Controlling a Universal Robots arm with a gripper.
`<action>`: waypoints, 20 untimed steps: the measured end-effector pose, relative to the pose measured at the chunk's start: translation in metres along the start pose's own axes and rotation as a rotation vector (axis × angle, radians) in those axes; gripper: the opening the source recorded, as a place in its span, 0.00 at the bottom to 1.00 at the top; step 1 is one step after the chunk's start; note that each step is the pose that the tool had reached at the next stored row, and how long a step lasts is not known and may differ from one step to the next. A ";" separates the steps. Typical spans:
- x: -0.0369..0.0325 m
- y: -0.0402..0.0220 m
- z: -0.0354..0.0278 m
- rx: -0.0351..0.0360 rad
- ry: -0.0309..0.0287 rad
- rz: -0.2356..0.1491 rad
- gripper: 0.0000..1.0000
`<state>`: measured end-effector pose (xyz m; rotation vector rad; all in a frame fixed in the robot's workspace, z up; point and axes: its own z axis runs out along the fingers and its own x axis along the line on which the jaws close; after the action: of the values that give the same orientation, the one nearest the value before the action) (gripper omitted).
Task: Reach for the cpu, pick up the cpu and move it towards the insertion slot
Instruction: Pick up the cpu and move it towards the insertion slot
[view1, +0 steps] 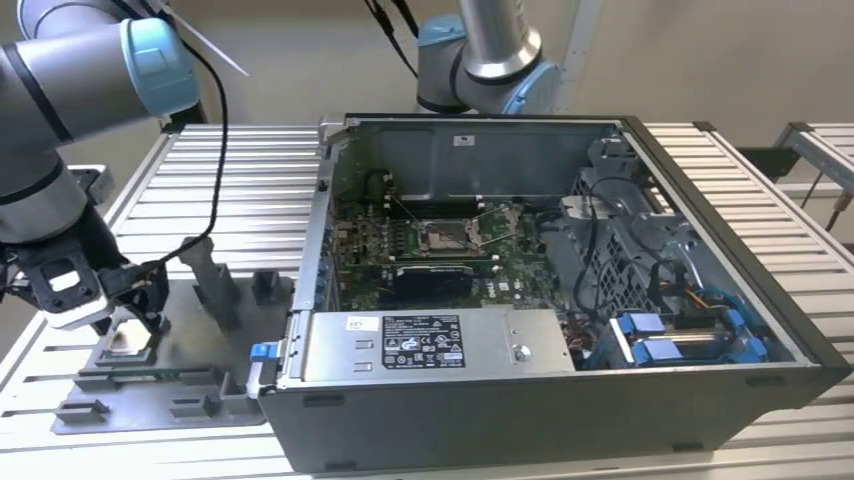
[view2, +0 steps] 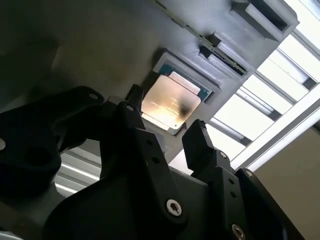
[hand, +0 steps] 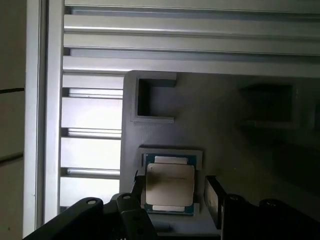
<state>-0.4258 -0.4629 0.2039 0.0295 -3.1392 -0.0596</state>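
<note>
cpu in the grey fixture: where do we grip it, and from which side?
Pinch the cpu by two opposite side edges, coming straight down from above. It lies flat, metal top up, in a shallow pocket of the grey fixture, so only its thin edges offer purchase. The tool straddles it, open, one finger per side.

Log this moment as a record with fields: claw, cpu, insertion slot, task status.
claw: open, low over the grey fixture plate, one finger on each side of the cpu
cpu: lying flat in its square recess on the grey fixture plate, not lifted
insertion slot: on the green board inside the open computer case, to the exterior view's right of the claw
task status: the claw is at the cpu, with no grasp yet
</note>
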 end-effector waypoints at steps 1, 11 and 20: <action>0.0002 -0.0005 0.0016 0.0000 -0.0001 0.000 1.00; 0.0024 -0.0021 0.0134 0.0001 0.0008 0.000 1.00; 0.0036 -0.0022 0.0197 0.0001 0.0008 0.000 1.00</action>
<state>-0.4295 -0.4645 0.1842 0.0298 -3.1384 -0.0594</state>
